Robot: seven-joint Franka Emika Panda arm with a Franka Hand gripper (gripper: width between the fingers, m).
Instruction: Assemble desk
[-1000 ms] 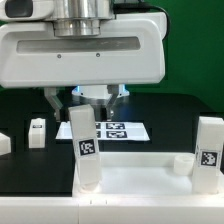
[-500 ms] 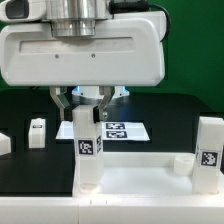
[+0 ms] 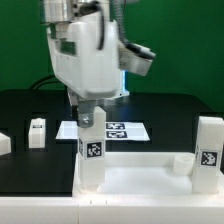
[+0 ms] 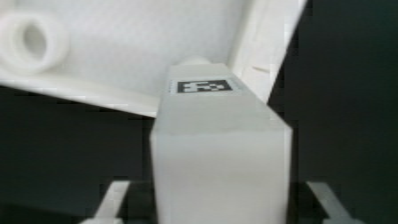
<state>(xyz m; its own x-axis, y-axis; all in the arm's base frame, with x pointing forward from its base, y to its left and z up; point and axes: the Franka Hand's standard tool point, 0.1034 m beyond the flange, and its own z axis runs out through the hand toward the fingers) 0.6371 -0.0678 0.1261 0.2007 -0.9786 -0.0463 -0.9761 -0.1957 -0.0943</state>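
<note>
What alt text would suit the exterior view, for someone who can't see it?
The robot's gripper clamps the top of an upright white leg standing at a corner of the flat white desk top. A second leg stands at the exterior view's right; the marker board lies behind on the black table.

Leg [image 3: 90, 170] between the jaws: white; black-and-white tag noted.
Desk top [image 3: 140, 182] below the jaws: white.
Marker board [image 3: 126, 130]: white, black tags.
Table [image 3: 170, 108]: black.
</note>
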